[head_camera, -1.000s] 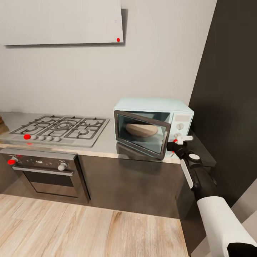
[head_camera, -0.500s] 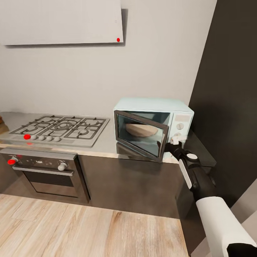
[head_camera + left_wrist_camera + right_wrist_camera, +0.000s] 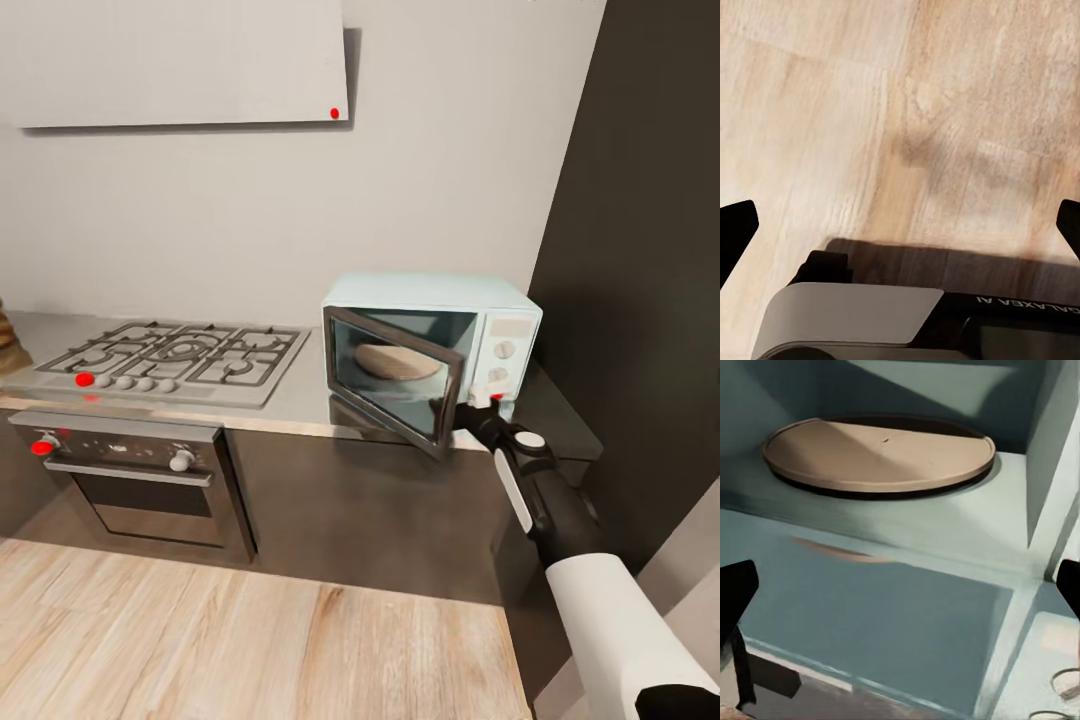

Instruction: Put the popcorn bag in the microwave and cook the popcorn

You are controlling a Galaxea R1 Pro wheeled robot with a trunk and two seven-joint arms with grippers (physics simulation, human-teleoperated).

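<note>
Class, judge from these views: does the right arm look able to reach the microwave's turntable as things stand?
Probably yes: the microwave door stands partly open, the right gripper is at its free edge, and the turntable lies bare ahead.

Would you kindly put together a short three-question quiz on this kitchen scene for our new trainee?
1. True or false: the microwave door stands partly open.
2. What lies inside the microwave? A) a popcorn bag B) a bare tan turntable C) a bowl
3. Fill in: the right gripper is at the door's free ____, beside the two knobs.

Key
1. True; the door swings out toward the robot over the countertop.
2. B; the right wrist view shows the turntable with nothing on it.
3. Edge; the left gripper hangs open above the wood floor.
</note>
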